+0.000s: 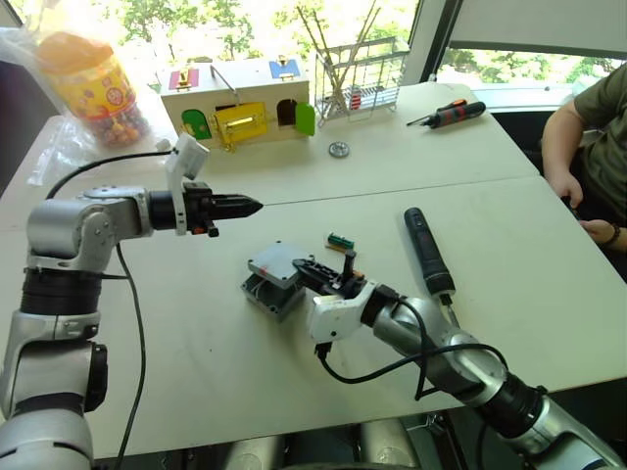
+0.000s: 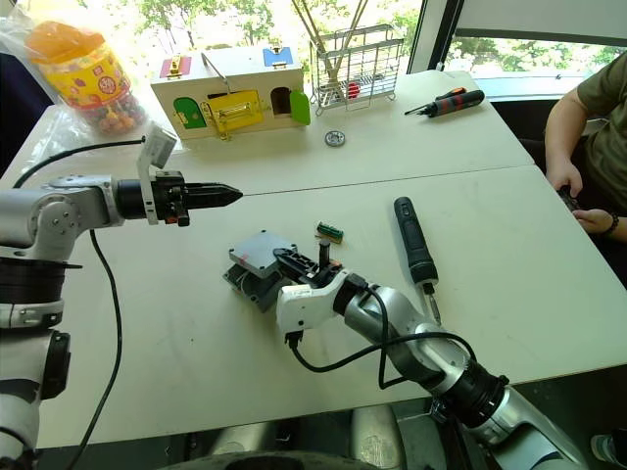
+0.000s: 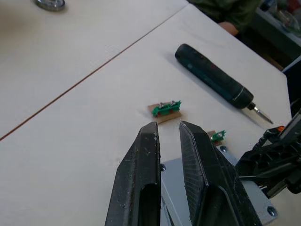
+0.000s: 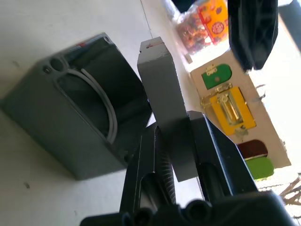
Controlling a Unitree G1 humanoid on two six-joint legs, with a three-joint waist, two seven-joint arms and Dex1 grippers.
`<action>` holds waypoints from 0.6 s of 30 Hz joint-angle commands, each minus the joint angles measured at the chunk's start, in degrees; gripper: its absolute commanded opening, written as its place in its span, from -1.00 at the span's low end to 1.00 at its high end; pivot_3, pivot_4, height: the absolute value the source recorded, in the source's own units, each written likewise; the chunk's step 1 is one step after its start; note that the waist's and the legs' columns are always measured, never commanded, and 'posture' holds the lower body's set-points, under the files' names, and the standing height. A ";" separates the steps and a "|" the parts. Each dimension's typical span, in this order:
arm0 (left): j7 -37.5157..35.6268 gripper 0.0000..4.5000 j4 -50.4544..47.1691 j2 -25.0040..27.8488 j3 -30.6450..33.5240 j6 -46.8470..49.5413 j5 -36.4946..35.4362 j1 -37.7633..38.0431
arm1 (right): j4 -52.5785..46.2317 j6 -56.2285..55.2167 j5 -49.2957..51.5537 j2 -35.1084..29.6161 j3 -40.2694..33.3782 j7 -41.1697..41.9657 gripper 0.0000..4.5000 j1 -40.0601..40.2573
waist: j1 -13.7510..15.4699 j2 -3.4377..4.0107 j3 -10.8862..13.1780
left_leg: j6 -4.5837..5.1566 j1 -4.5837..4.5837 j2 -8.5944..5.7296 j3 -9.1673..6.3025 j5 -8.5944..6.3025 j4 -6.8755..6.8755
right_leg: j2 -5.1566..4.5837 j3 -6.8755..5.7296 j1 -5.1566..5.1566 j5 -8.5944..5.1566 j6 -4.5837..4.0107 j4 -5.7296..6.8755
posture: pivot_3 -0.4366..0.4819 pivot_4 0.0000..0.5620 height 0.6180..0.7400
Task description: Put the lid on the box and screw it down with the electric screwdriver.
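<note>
Right gripper (image 1: 312, 269): nearest to us, low over the table, its two black fingers clamped on one edge of the lid
Lid (image 1: 275, 262): grey and flat, we see it held tilted over the box, just clear of the box's top, not seated
Box (image 4: 70, 127): grey, deep-walled, sitting on the white table (image 1: 176, 352) just left of the right gripper; our right wrist view shows its open mouth with a white curved piece inside
Electric screwdriver (image 1: 428, 251): black, lying flat on the table to the right of the box and apart from it, its metal bit pointing toward us
Green part (image 1: 339, 238): small green piece on a tan base, lying between the box and the screwdriver
Left gripper (image 1: 250, 206): hovering above the table to the left of and beyond the box, empty, fingers drawn close with a narrow gap between them
Toy house (image 1: 235, 103): white with coloured doors, at the far side
Hand screwdriver (image 1: 451, 114): orange and black, far right
Person's arm (image 1: 563, 162): resting at the table's right edge
</note>
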 commanded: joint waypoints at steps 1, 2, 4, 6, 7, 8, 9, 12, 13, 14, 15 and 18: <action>-2.44 -0.68 -2.61 1.25 -1.18 -0.74 0.70 0.20 | -1.31 -1.58 -3.39 2.13 -1.24 -1.52 -0.94 0.44 | 0.07 0.00 0.00 | 0.00 0.00 0.00 0.00 0.00 0.00 | 0.00 0.00 0.01 0.00 0.00 0.00 | -0.05 -0.47 1.00; -2.75 -0.68 -3.13 1.25 -1.58 -0.41 0.71 0.52 | -1.30 -1.93 -3.59 2.61 -1.30 -1.39 -0.94 0.74 | 0.07 0.00 0.00 | 0.00 0.00 0.00 0.00 0.00 0.01 | 0.00 0.00 0.02 0.00 0.00 0.00 | -0.05 -0.47 1.00; -3.41 -0.68 -4.52 1.41 -2.45 -0.26 1.00 1.31 | -1.12 -2.42 -4.11 3.25 -1.36 -1.14 -0.94 1.83 | 0.08 0.00 0.00 | 0.00 0.00 0.01 0.00 0.00 0.00 | 0.00 0.00 0.01 0.00 0.00 0.00 | -0.05 -0.47 1.00; -4.16 -0.68 -5.94 1.82 -3.20 0.06 1.07 2.06 | -0.79 -3.42 -4.26 3.59 -1.41 -1.04 -0.94 2.73 | 0.10 0.00 0.00 | 0.00 0.00 0.01 -0.01 0.00 -0.01 | 0.01 0.01 0.01 0.00 0.00 0.00 | -0.05 -0.47 1.00; -4.48 -0.68 -6.76 2.12 -3.61 0.27 1.10 2.43 | -0.72 -3.85 -4.56 3.70 -1.52 -1.12 -0.94 3.07 | 0.07 0.00 0.00 | 0.00 0.00 0.01 -0.01 0.00 0.00 | 0.01 0.01 0.02 0.00 0.00 0.00 | -0.05 -0.47 1.00; -4.87 -0.68 -7.49 2.39 -3.99 0.33 1.21 2.81 | -0.62 -4.25 -4.90 3.79 -1.57 -1.17 -0.94 3.35 | 0.12 0.00 0.00 | 0.00 0.00 0.01 0.01 0.00 0.00 | 0.01 0.02 0.02 0.00 0.00 -0.01 | -0.05 -0.47 1.00; -5.31 -0.68 -8.18 2.67 -4.40 0.42 1.31 3.23 | -0.45 -4.57 -5.44 3.82 -1.51 -1.15 -0.94 3.58 | 0.20 0.00 0.00 | 0.00 0.00 0.01 0.00 0.00 0.01 | 0.01 0.02 0.03 0.00 0.00 -0.01 | -0.05 -0.47 1.00; -6.26 -0.68 -9.43 3.45 -5.47 0.25 1.63 4.27 | 0.12 -5.36 -6.38 4.06 -1.74 -1.18 -0.94 4.30 | 0.28 0.00 0.00 | 0.00 0.00 0.02 0.00 0.00 0.00 | 0.02 0.03 0.03 0.00 -0.01 -0.01 | -0.05 -0.47 1.00; -6.53 -0.68 -10.25 3.86 -5.98 -0.10 1.95 5.07 | 0.38 -5.69 -7.09 3.82 -1.71 -1.22 -0.94 4.68 | 0.26 0.00 0.00 | 0.00 0.01 0.03 0.00 0.00 0.01 | 0.03 0.03 0.02 0.00 -0.01 -0.01 | -0.05 -0.47 1.00; -6.71 -0.68 -10.85 4.16 -6.31 -0.35 2.18 5.65 | 0.56 -5.97 -7.64 3.67 -1.72 -1.22 -0.94 4.97 | 0.26 0.00 0.00 | 0.00 0.01 0.03 0.00 0.00 0.00 | 0.03 0.04 0.03 0.00 -0.01 -0.01 | -0.05 -0.47 1.00; -6.70 -0.68 -11.27 4.31 -6.60 -0.86 2.68 6.18 | 0.85 -5.65 -8.29 3.77 -1.98 -1.35 -0.94 5.34 | 0.31 0.00 0.00 | 0.00 0.02 0.03 0.00 0.00 -0.01 | 0.04 0.05 0.03 0.00 -0.01 -0.01 | -0.05 -0.47 1.00; -6.54 -0.68 -11.62 4.13 -6.59 -1.29 3.26 6.81 | 1.53 -4.90 -10.73 4.33 -2.58 -2.06 -0.94 5.70 | 0.81 0.00 0.00 | 0.00 0.02 0.04 0.00 0.00 0.00 | 0.07 0.06 0.04 0.00 -0.01 -0.01 | -0.05 -0.47 1.00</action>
